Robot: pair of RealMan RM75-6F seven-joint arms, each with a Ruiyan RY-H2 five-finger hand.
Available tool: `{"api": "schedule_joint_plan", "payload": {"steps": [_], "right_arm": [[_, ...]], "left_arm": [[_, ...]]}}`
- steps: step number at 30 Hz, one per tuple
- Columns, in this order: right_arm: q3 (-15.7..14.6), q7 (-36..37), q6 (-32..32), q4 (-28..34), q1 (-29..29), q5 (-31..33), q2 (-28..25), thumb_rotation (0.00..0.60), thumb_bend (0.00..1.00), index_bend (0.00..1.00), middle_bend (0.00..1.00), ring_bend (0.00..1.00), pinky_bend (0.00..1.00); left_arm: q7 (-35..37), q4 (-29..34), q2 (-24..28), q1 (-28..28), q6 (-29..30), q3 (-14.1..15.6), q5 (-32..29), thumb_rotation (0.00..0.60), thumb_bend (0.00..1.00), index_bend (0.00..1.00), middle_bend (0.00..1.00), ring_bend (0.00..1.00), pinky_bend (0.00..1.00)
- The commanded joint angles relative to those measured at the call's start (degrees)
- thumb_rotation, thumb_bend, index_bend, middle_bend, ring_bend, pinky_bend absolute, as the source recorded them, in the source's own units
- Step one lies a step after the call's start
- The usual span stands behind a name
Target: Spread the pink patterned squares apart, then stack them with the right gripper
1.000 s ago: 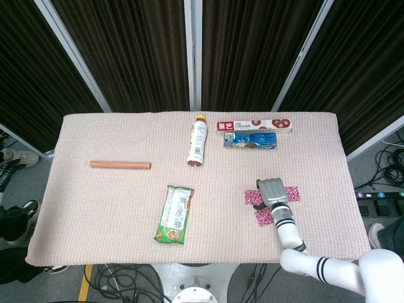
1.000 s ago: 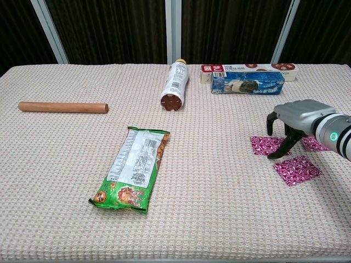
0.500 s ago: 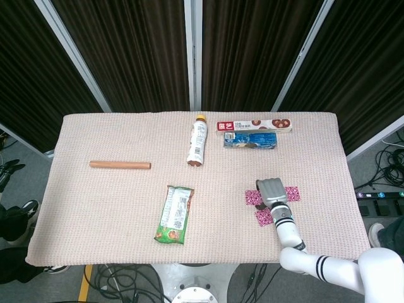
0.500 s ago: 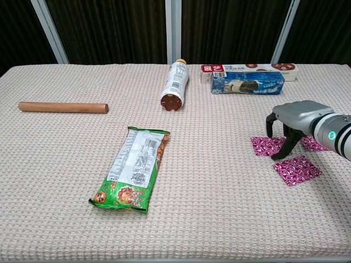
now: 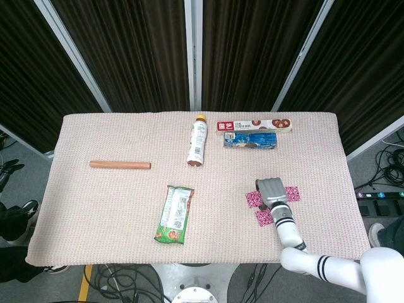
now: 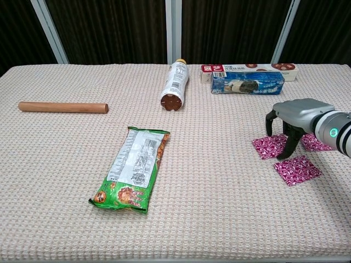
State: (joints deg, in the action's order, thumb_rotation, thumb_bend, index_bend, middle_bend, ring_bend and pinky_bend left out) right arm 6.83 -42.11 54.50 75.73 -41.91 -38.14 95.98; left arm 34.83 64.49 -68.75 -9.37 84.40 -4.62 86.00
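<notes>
Cookie box [image 6: 249, 69] lettering unreadable — right hand [image 6: 296, 118] presses pink squares [image 6: 270, 147].

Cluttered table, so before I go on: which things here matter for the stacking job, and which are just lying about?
Job: three pink patterned squares; right hand over them.

Lying about: wooden rod, green snack packet, bottle, blue biscuit pack, red-and-white box.

right hand [image 6: 293, 118]: grey metallic shell, black fingers
wrist: green light (small, round)
forearm: white, black bands, at 5 o'clock
</notes>
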Motion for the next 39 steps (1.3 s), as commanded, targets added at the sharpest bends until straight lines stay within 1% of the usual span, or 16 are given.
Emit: {"api": "schedule_joint_plan", "payload": {"steps": [1,8,13,18,25,32,39], "right_arm": [[0.21,0.48,0.28,0.5,0.05,-0.39,-0.44,0.581,0.0,0.43,1.0,1.0,0.98],[0.57,1.33,1.23,2.01,0.24,-1.09,-1.98,0.584,0.0,0.43,1.0,1.0,0.98],[0.47,1.69,2.63,2.91,0.93,-1.84,-4.48,0.586,0.0,0.43,1.0,1.0,0.98],[0.0,2.79,2.1,1.69,2.11,-1.14,-6.78,0.59,0.0,0.43,1.0,1.0,0.98],[-1.0,5.97,0.62,0.02,4.17,-1.57,-8.55,0.593,0.0,0.43,1.0,1.0,0.98],[-1.42,8.04,-0.29,-1.24,5.22,-2.74,-9.11,0.597,0.0,0.43,1.0,1.0,0.98],[-1.63,8.99,-2.01,-3.79,5.58,-2.84,-8.62,0.599,0.0,0.43,1.0,1.0,0.98]], "left_arm": [[-0.11,0.09,0.02,-0.03,-0.01,0.02,0.05,0.6,0.06,0.23,0.23,0.17,0.26],[-0.6,0.59,0.11,-0.13,-0.03,0.01,0.13,0.6,0.06,0.23,0.23,0.16,0.26],[-0.83,0.82,0.15,-0.14,-0.03,-0.01,0.11,0.6,0.06,0.23,0.23,0.16,0.26],[-1.34,1.15,-0.02,-0.38,-0.26,0.06,0.28,0.6,0.06,0.23,0.23,0.16,0.26],[-2.39,1.75,-0.17,-0.82,-0.72,0.29,0.68,0.6,0.06,0.23,0.23,0.16,0.26],[-3.37,2.49,-0.05,-0.88,-0.76,0.43,0.77,0.6,0.06,0.23,0.23,0.16,0.26],[-3.6,2.65,0.17,-0.73,-0.61,0.5,0.71,0.6,0.06,0.23,0.23,0.17,0.26]]}}
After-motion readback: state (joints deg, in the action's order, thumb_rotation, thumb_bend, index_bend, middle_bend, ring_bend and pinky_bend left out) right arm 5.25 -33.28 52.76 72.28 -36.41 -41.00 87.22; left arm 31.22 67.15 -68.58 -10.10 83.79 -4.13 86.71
